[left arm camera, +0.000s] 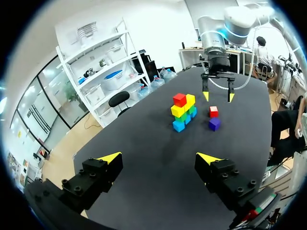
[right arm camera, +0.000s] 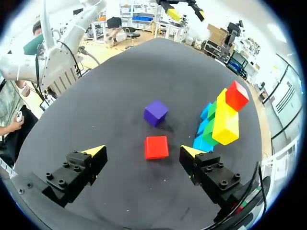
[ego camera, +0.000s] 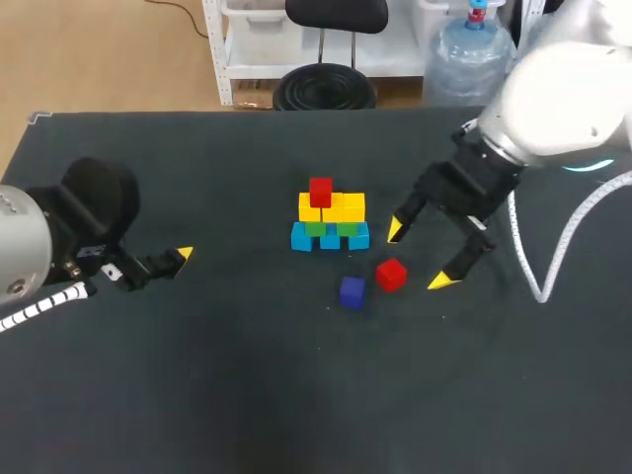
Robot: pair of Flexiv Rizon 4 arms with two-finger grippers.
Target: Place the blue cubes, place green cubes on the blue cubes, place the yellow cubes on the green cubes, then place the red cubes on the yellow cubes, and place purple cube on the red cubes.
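Currently: stack [ego camera: 344, 209] mid-frame, top red cube [ego camera: 320, 191] on; I've loose red cube [ego camera: 391, 274], purple cube [ego camera: 352, 290] left. Right gripper [ego camera: 418, 256], left gripper [left arm camera: 159, 158] open, empty.

Robotics lab: left arm [ego camera: 25, 247] and right arm [ego camera: 558, 94] flank black table [ego camera: 247, 395].

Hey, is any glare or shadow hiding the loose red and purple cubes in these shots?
Head view: no glare; the loose red cube and purple cube show plainly on the dark table, with faint shadows. Right wrist view: both evenly lit, a soft shadow beside each. Left wrist view: small and distant beside the stack, yet unobscured.
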